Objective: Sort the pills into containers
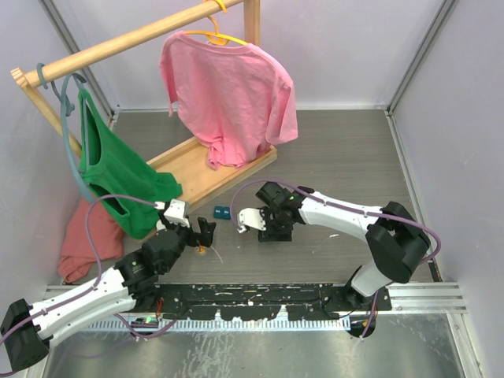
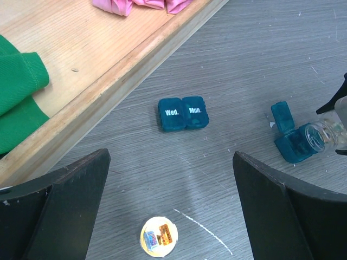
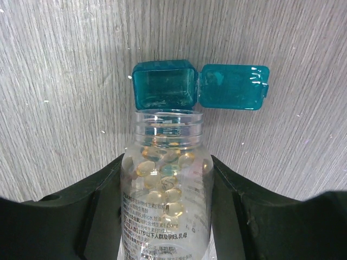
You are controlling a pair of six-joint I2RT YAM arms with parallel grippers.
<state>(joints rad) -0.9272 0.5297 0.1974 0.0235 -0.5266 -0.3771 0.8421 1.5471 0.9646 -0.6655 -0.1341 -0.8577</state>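
Right hand (image 3: 168,162) clamps the pill bottle (image 3: 167,206) — base cut off — at the open container (image 3: 164,84); left hand (image 2: 171,157) apart.

Pale lilac walls (image 1: 465,79) box in my grey wood-grain counter (image 1: 339,150). A light wooden clothes rack (image 1: 187,167) on it holds a pink T-shirt (image 1: 228,94) and a green top (image 1: 118,169).

"Wed.", "Mon." on closed container (image 2: 182,114)
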